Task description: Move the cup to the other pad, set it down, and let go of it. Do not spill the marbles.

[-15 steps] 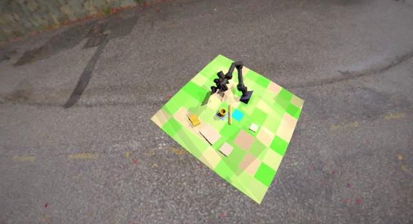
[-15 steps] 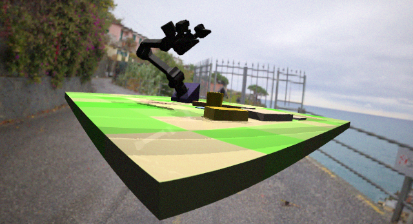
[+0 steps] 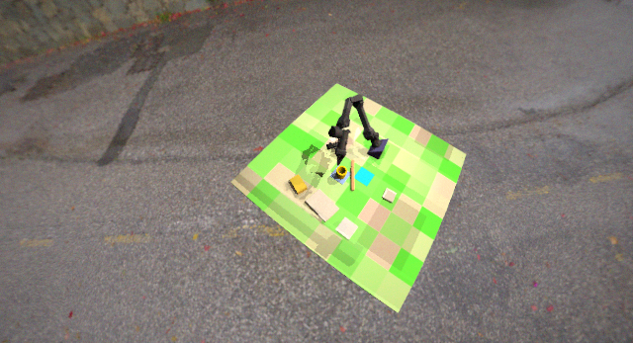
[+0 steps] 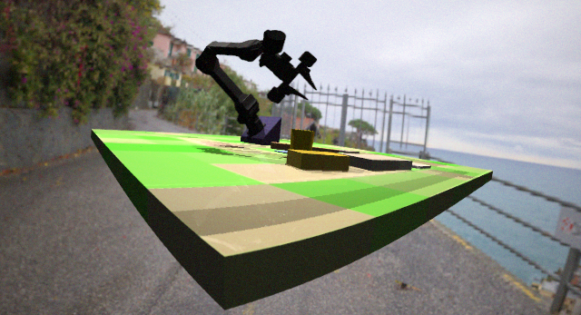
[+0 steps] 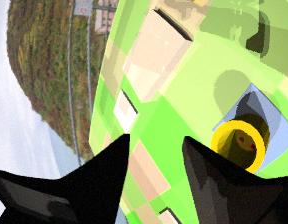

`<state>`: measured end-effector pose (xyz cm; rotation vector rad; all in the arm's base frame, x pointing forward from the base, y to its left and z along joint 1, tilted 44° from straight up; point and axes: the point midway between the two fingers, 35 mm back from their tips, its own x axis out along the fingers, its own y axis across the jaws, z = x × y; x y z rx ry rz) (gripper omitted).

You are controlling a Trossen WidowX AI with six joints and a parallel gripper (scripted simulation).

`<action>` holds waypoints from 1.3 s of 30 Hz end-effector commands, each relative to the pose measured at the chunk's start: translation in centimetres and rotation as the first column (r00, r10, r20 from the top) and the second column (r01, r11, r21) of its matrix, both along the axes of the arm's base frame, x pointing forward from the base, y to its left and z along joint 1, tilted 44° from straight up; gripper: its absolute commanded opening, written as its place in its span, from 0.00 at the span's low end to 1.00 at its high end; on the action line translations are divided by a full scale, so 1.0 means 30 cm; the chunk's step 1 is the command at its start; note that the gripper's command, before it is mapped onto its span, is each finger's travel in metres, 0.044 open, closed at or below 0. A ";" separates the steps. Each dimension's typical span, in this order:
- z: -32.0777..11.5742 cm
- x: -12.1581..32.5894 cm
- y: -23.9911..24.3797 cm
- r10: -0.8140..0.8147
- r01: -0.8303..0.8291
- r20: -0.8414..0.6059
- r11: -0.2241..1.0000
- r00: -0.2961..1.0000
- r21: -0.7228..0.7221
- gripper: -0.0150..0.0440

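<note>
From the top, the cup [image 3: 341, 172] stands upright on its blue-grey pad [image 3: 337, 179], just in front of my gripper [image 3: 340, 157] — the cyan pad [image 3: 364, 176] lies right. From outside, I hang well above it. At the wrist, my half-parted fingers hold nothing — the cup sits right of them.

Board [image 3: 277, 155]: square slab with a patchwork top of green and tan squares; dark side faces in the exterior view.
Yellow block [image 3: 298, 184]: low and flat, lying on the left part of the board.
Large tan slab [image 3: 321, 205]: flat, just right of and nearer than the yellow block.
Small pale tile [image 3: 347, 228]: flat, nearer than the large tan slab.
Small white block [image 3: 389, 195]: right of centre, well apart from the other blocks.
Wooden rod [image 3: 352, 175]: thin, lying flat near the board's centre.
Ground [image 3: 148, 264]: grey asphalt around the board.
Railing [image 4: 363, 115]: metal bars beyond the board, sea behind.
</note>
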<state>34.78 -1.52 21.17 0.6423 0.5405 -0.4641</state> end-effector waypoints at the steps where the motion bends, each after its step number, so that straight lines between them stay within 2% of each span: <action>1: -0.200 -0.075 -0.038 -0.485 0.514 -0.321 0.858 0.814 0.009 0.54; 5: -0.242 -0.133 -0.060 -0.734 0.732 -0.325 0.663 0.596 -0.156 0.54; 8: -0.246 -0.141 -0.061 -0.802 0.779 -0.285 0.588 0.526 -0.217 0.54; 39: -0.300 -0.134 -0.117 -0.805 0.782 -0.283 0.584 0.522 -0.220 0.54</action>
